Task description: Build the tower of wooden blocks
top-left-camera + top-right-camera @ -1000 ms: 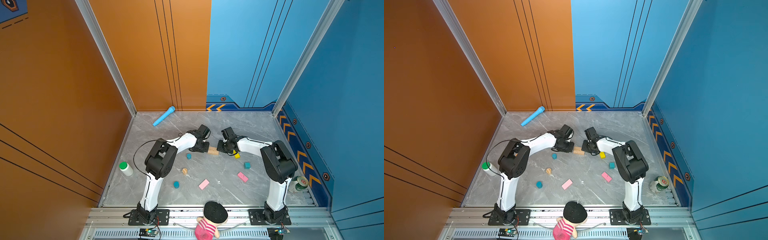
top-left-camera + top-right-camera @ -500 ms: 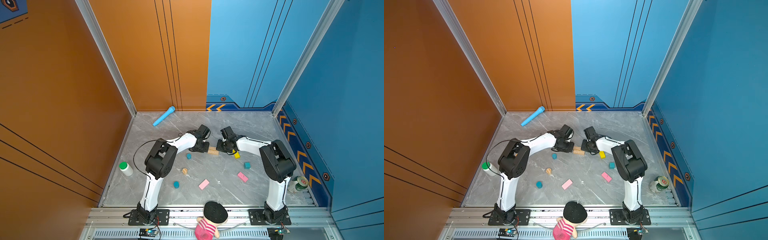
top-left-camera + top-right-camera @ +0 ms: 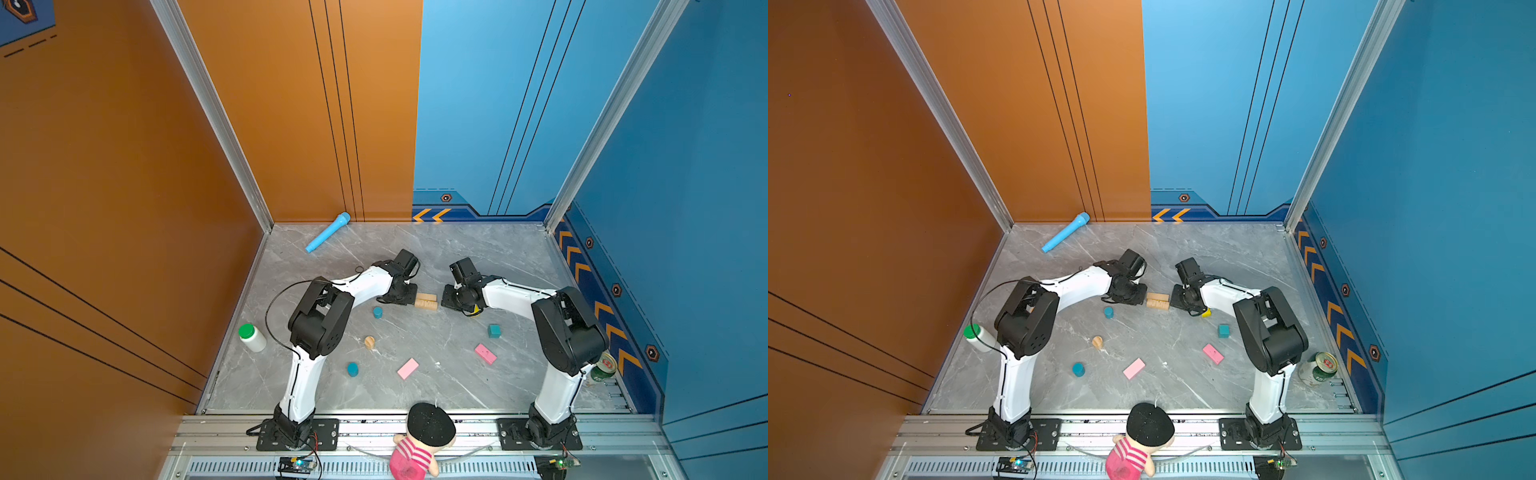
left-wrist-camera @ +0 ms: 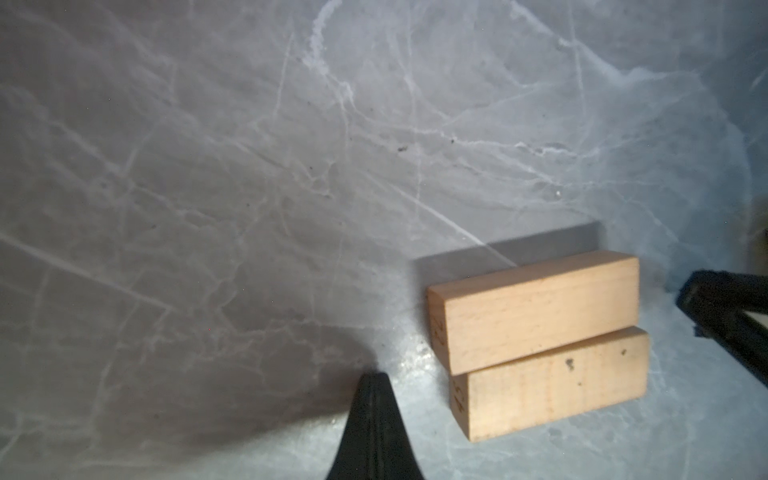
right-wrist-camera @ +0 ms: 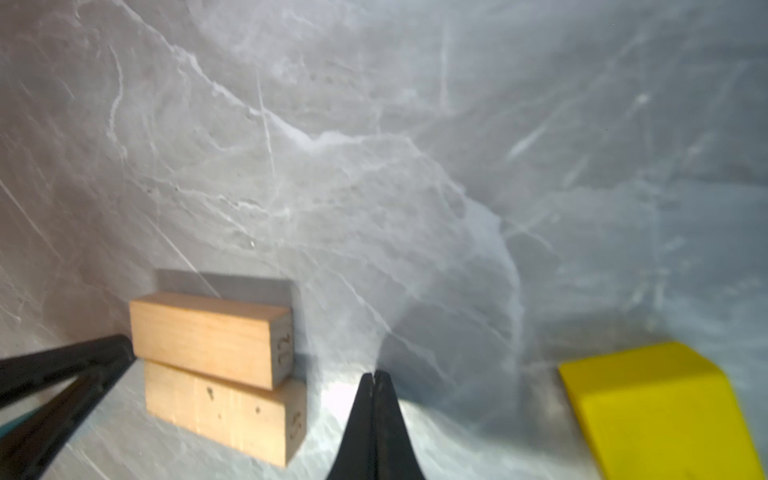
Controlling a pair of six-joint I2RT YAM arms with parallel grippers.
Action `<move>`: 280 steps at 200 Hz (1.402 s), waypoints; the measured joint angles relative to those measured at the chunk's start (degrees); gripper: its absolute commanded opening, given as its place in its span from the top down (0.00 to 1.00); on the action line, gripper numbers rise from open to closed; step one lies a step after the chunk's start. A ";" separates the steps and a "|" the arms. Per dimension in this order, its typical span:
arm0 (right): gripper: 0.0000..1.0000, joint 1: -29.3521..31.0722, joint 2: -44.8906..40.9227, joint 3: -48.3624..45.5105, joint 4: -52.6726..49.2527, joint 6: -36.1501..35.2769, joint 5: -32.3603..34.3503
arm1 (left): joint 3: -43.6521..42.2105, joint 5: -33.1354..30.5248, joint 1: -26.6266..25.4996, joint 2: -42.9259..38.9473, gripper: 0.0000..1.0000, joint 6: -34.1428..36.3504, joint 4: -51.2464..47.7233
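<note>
Two tan bars [image 3: 426,301] lay flat about mid-surface [image 3: 498,257], a little toward the far edge. They sat side by side with long faces touching and ends slightly out of line. Nothing was stacked on them; judged a base pair, tower barely begun.

The bars' long axis ran from left edge to right edge, along the line between the two pincers. Each pincer therefore faced bar ends, not long sides.

Left pincer [image 3: 411,296]: closed tight, empty, low at the bars' left ends. In the right wrist view it sat right at the end of the farther bar [image 5: 208,336]; contact could not be told.

Right pincer [image 5: 376,382]: closed tight, empty, low off the right ends, with a strip of bare surface between tip and bars. A yellow block [image 5: 656,407] lay just beside it, on the side away from the bars.

Judgement: left arm marginally nearer. Either pincer would have to open and close across a bar's short width, probably from above, since an end-on approach only pushes.

Other loose blocks lay well apart toward the near edge: pink bars [image 3: 407,368], blue cylinders [image 3: 377,312], teal cube [image 3: 494,331].
</note>
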 measured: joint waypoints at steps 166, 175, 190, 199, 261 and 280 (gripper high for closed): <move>1.00 3.85 0.79 -1.07 3.67 2.51 -0.13 | -0.52 -0.39 0.13 -0.35 1.00 0.04 0.17; 1.00 3.85 1.11 -0.68 3.67 2.51 -0.13 | -0.52 -0.39 0.13 -0.35 1.00 0.04 0.17; 1.00 3.85 1.49 -0.22 3.67 2.51 -0.15 | -0.52 -0.39 0.13 -0.35 1.00 0.04 0.17; 1.00 3.85 1.73 0.07 3.67 2.51 -0.15 | -0.52 -0.39 0.13 -0.35 1.00 0.04 0.17; 1.00 3.85 2.56 1.09 3.67 2.51 -0.13 | -0.52 -0.39 0.13 -0.33 1.00 0.04 0.17; 1.00 3.85 2.56 1.11 3.67 2.51 -0.13 | -0.52 -0.39 0.13 -0.35 1.00 0.04 0.17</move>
